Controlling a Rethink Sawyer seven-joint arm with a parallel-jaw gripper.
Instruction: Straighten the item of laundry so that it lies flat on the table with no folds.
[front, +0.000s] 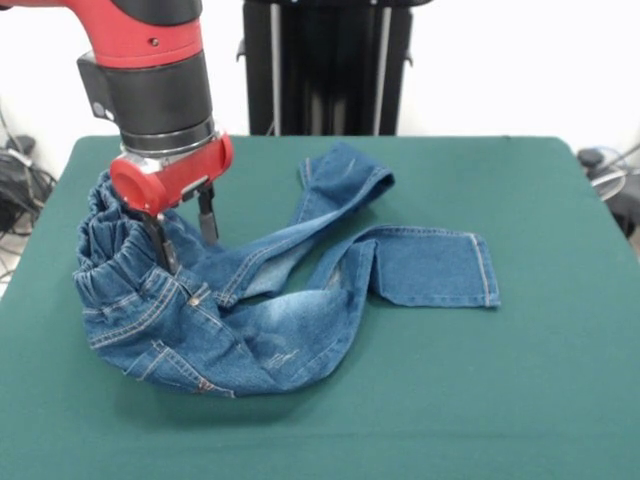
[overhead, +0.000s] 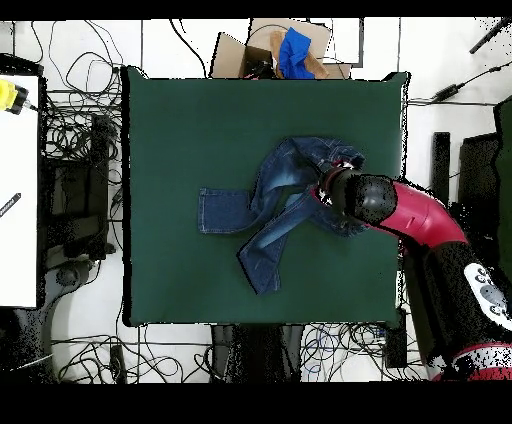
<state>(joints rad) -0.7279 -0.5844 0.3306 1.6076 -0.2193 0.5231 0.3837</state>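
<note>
The item of laundry, a small pair of blue jeans (front: 280, 320) (overhead: 272, 205), lies crumpled left of centre on the green table (front: 520, 400) (overhead: 170, 130). Its gathered elastic waistband bulges up at the left. One leg bends back toward the far side, and the other runs right with its hem end folded over. My gripper (front: 185, 240) is down at the waistband and open. One of its fingers (front: 162, 250) stands against the raised waistband, and the other (front: 208, 222) is over the denim beside it. In the overhead view the wrist (overhead: 345, 195) hides the fingers.
Green cloth shows on every side of the jeans, widest to the right and front in the front view. Off the table lie a cardboard box with blue cloth (overhead: 288, 50), tangled cables (overhead: 75, 130) and a white side table (overhead: 15, 190).
</note>
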